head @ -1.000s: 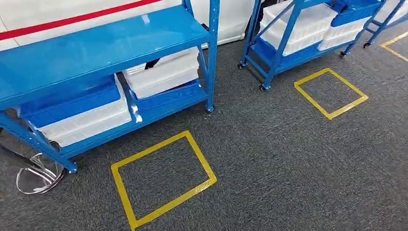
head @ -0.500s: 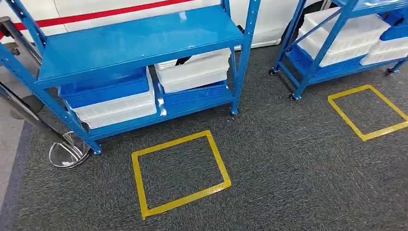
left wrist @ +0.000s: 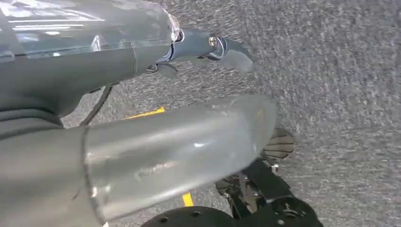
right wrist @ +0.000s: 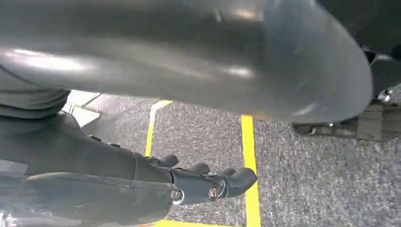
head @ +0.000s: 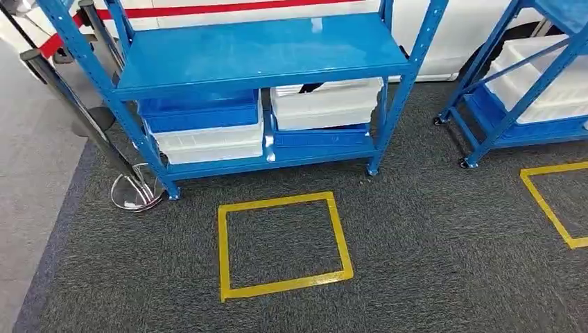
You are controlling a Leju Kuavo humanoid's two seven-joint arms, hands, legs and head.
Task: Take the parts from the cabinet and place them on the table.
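From the head view we face the blue cabinet (head: 256,52), whose lower shelf carries a blue bin (head: 200,114) stacked on a white bin (head: 208,143) on the left side and a white bin (head: 326,104) over a blue bin (head: 320,135) on the right; the parts themselves are presumably inside these bins, though we cannot see any from here. A yellow tape square (head: 283,243) lies on the grey carpet (head: 430,243) just in front of the cabinet, and a metal post base (head: 135,193) stands beside its left leg. We judge that the step in hand is the approach, and to do it well we should stop squarely on the tape square, facing the shelf, and keep away from the post. In the left wrist view the left robot hand (left wrist: 208,47) hangs over the carpet, released, its fingers loosely extended and grasping nothing. In the right wrist view the right robot hand (right wrist: 208,182) likewise hangs near a yellow tape line (right wrist: 249,156), fingers slightly curled yet apart, holding nothing. We would raise both arms only once we are settled before the lower shelf.
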